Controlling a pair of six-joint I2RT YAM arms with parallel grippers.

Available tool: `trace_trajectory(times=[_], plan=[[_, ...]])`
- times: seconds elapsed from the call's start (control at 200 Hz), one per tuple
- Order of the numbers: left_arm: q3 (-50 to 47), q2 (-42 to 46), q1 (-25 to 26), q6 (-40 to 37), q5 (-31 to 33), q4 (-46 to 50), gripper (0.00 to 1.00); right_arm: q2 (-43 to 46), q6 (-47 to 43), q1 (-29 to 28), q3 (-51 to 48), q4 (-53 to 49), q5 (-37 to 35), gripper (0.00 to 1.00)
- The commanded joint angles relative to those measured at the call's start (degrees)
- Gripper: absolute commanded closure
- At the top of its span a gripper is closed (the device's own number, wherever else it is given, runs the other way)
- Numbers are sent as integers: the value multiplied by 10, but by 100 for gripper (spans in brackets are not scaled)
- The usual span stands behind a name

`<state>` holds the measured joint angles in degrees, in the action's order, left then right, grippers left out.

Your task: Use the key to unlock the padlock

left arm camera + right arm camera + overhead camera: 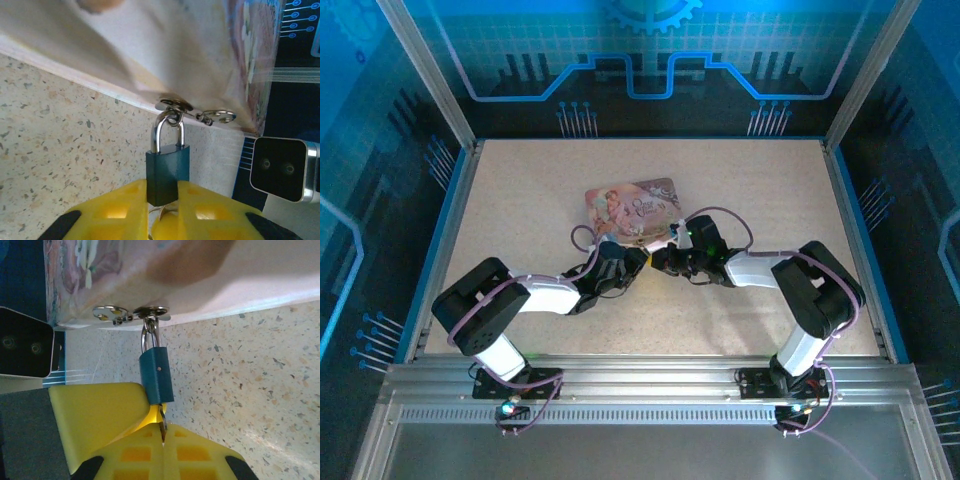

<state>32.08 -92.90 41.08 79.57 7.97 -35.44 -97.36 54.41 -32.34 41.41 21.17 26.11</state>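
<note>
From above, the left gripper (638,262) and right gripper (662,262) meet tip to tip over the table (520,200), just at the near edge of the pink tin (632,205). What sits between them is too small to tell there.

In the left wrist view, the blue padlock (167,172) is hooked by its shackle through a metal hasp (174,104) on the tin's side. The left fingers (115,205) press on both sides of its lower body, clamped narrow on it.

In the right wrist view, the right fingers (195,455) are pinched together on the thin key (162,426). Its tip seems to enter the padlock's underside, though that joint is partly hidden.
</note>
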Motion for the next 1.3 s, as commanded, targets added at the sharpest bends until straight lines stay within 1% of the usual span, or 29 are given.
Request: trace_trajectory(times=[0.0, 0.1, 0.3, 0.44, 0.5, 0.58, 0.69, 0.74, 0.85, 0.9, 0.96, 1.091, 1.176, 1.296], plan=[[-6, 3, 4, 1, 20, -15, 86, -10, 19, -7, -13, 37, 25, 96], [-6, 6, 5, 0, 21, -16, 91, -5, 20, -3, -24, 54, 25, 92], [-5, 12, 5, -3, 22, -15, 93, 16, 1, 4, -44, 64, 26, 78], [-5, 18, 4, -4, 22, -11, 93, 51, -39, 16, -56, 27, 15, 67], [-4, 20, 4, -5, 21, -10, 93, 73, -70, 24, -60, 4, 8, 65], [-3, 22, 4, -6, 21, -8, 92, 110, -128, 30, -61, -39, -17, 63], [-2, 22, 5, -5, 20, -8, 92, 177, -234, 28, -61, -96, -66, 57], [-2, 23, 4, -6, 20, -8, 92, 211, -286, 26, -68, -101, -85, 54], [-1, 22, 5, -6, 19, -6, 91, 280, -398, 17, -85, -105, -138, 44], [0, 22, 5, -4, 19, -6, 91, 303, -450, 14, -91, -109, -160, 41], [-1, 22, 5, -4, 18, -8, 91, 324, -520, 9, -100, -103, -164, 40], [0, 22, 4, -3, 18, -6, 91, 343, -671, -20, -121, -81, -183, 40], [0, 22, 4, -3, 18, -6, 91, 335, -763, -43, -128, -73, -215, 39], [0, 24, 4, -2, 18, -5, 91, 296, -828, -62, -128, -60, -276, 39]])
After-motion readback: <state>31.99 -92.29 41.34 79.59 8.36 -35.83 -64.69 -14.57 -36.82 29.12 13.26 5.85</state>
